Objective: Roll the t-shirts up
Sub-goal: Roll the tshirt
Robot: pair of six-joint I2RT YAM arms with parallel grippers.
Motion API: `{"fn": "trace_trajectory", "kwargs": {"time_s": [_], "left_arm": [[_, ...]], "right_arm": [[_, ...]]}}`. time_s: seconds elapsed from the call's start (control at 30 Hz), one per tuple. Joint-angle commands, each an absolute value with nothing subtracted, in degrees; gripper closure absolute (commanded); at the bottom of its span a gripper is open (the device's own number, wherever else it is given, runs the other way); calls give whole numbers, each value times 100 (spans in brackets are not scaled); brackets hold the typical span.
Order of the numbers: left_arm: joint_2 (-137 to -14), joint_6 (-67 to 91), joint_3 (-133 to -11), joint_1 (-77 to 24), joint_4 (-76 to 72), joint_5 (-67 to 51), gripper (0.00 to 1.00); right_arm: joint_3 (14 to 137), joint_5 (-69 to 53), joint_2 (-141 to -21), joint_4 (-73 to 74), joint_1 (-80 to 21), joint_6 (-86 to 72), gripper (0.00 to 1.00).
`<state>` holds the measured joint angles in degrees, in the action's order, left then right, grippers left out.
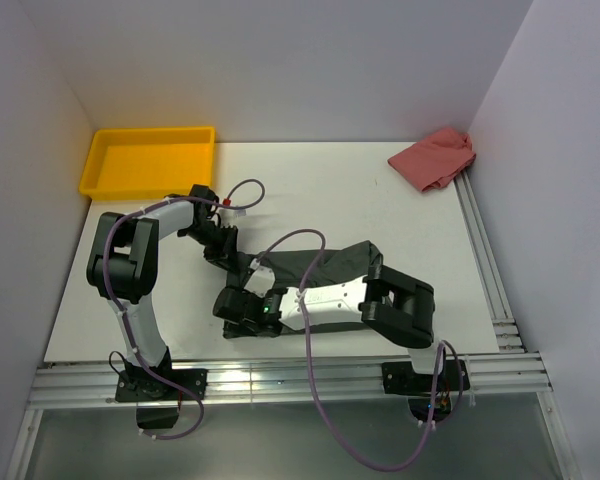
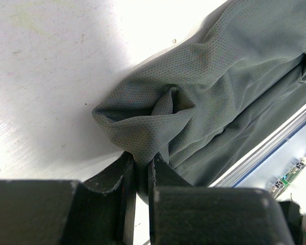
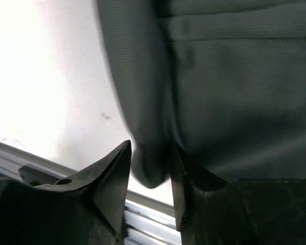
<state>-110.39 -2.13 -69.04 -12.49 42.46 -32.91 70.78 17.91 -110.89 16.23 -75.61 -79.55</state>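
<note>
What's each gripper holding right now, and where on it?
Left gripper pinches a bunched fold of the t-shirt. Right gripper straddles its folded edge; grip unclear.

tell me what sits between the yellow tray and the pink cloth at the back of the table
Nothing. The top view shows bare table between the yellow tray and the pink cloth; the dark grey t-shirt lies nearer the front edge.

Honestly can't make out any readable text, label, brand or number in these views, not on the grey t-shirt (image 1: 342, 262) or the yellow tray (image 1: 150, 131) at 11 o'clock.
</note>
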Motion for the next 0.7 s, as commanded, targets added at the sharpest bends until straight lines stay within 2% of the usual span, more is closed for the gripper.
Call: {"fn": "trace_trajectory", "kwargs": {"time_s": [0.0, 0.1, 0.33, 0.67], "left_arm": [[-11004, -272, -7005, -1318, 4104, -3041, 91], [-11004, -264, -7014, -1327, 4105, -3024, 91], [-11013, -264, -7005, -1345, 4113, -3006, 91], [-10986, -272, -7031, -1371, 4149, -2944, 91]], "right_arm": [[7698, 2206, -11206, 2424, -7690, -7823, 54], [8094, 2530, -11197, 3057, -7769, -7787, 50], [9208, 3278, -11364, 4322, -7779, -7541, 50], [10730, 3726, -12646, 4790, -7313, -6873, 51]]}}
